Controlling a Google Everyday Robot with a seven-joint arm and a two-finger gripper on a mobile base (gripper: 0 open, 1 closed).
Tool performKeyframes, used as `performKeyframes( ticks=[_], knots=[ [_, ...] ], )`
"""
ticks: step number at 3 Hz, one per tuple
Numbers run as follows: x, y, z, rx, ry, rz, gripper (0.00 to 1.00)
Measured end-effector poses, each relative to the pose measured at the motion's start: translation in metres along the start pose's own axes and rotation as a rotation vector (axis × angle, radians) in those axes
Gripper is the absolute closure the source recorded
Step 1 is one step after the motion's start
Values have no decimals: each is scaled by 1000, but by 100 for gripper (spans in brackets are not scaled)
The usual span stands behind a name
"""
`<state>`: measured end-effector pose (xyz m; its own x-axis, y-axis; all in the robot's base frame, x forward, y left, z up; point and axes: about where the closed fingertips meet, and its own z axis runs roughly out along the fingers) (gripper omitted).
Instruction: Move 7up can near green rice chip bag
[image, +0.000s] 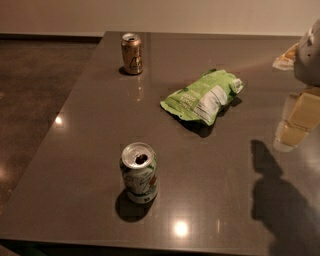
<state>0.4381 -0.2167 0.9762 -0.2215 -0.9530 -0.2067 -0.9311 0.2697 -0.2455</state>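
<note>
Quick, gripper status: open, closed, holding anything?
Gripper: at the right edge of view, well apart from the 7up can, which stands free; it is open.

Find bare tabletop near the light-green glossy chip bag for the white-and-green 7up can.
Bare dark table between 7up can and chip bag, also left of the bag toward the copper-brown can. Crowded right of it, by the gripper.
</note>
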Motion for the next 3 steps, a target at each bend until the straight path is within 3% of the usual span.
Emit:
performKeyframes(
  ticks=[2,3],
  knots=[
    [-5,2,-1,-2,-12,-15,0],
    [-22,14,2,-37,-71,-57,0]
  ],
)
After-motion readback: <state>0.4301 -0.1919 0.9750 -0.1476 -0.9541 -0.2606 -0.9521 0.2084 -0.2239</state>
